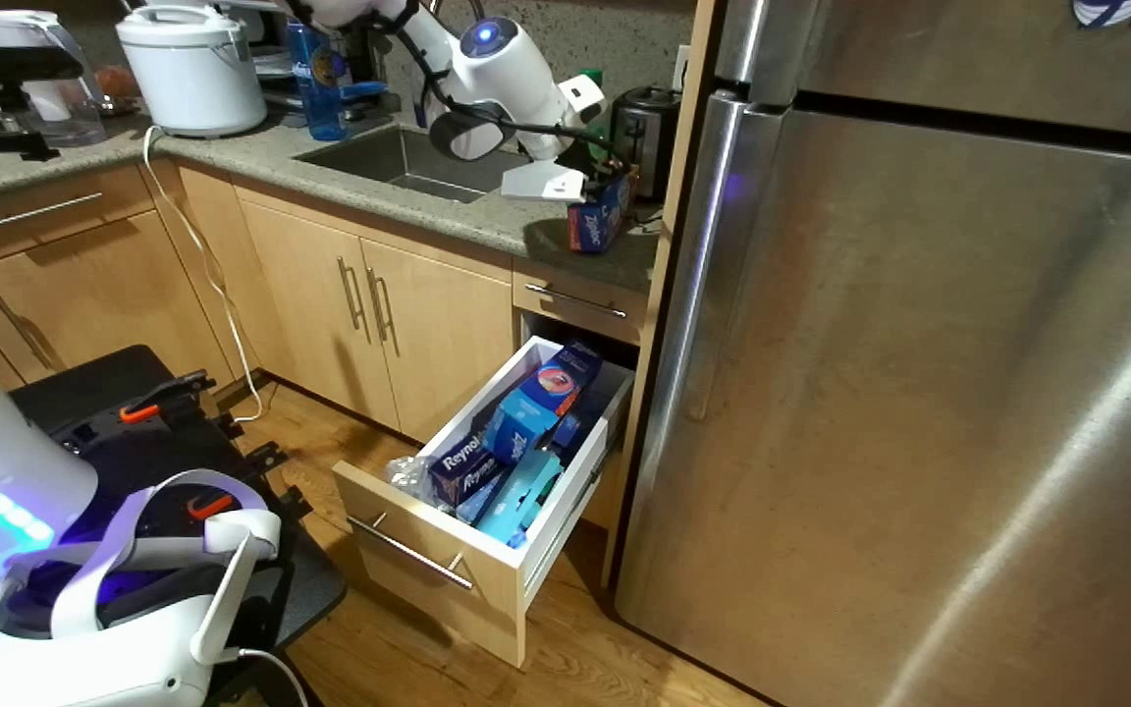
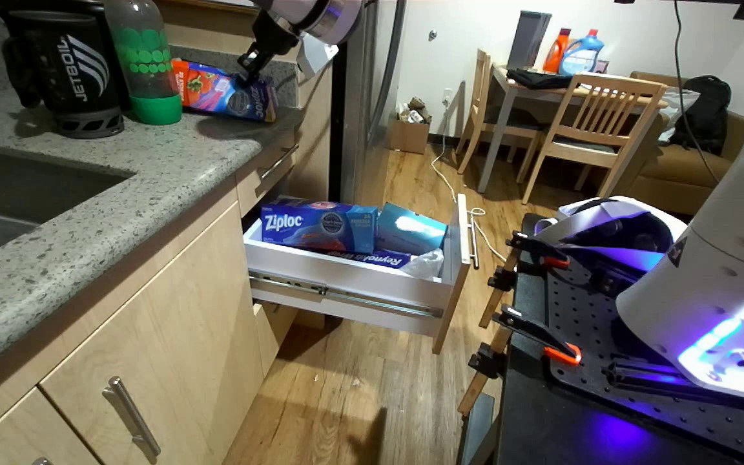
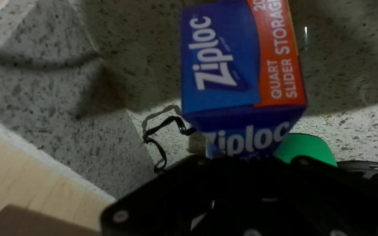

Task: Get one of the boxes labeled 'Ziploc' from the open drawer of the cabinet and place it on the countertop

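Note:
A blue, red and orange Ziploc box (image 2: 220, 93) is at the far end of the speckled countertop (image 2: 204, 155), beside the fridge; it also shows in an exterior view (image 1: 597, 224) and the wrist view (image 3: 221, 59). My gripper (image 2: 246, 77) is at the top of this box; in the wrist view its dark fingers (image 3: 241, 160) close around the box's end. The box's lower end touches the countertop. Another blue Ziploc box (image 1: 538, 403) lies in the open drawer (image 1: 467, 609); it also shows in an exterior view (image 2: 320, 226). The fingertips are mostly dark or hidden.
A clear bottle with a green base (image 2: 152, 97) and a black Jetboil pot (image 2: 75, 71) stand near the box. The sink (image 1: 408, 162) and the fridge (image 1: 870, 393) flank that stretch of counter. A Reynolds box (image 1: 464, 466) and a teal box (image 1: 521, 496) lie in the drawer.

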You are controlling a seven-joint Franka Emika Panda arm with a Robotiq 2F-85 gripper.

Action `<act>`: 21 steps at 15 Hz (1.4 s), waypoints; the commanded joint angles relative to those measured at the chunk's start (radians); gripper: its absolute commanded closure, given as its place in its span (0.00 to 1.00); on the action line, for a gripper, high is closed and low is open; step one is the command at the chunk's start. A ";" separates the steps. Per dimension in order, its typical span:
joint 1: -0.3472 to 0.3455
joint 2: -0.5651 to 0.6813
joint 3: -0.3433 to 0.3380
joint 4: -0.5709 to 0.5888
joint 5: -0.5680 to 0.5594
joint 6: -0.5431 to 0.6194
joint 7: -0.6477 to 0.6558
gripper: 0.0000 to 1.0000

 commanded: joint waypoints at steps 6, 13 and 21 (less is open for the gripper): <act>-0.002 -0.014 -0.005 -0.008 0.003 0.006 0.003 0.65; -0.029 -0.036 0.007 -0.016 0.010 0.021 -0.003 0.12; -0.043 -0.106 0.004 -0.072 0.004 0.041 -0.020 0.00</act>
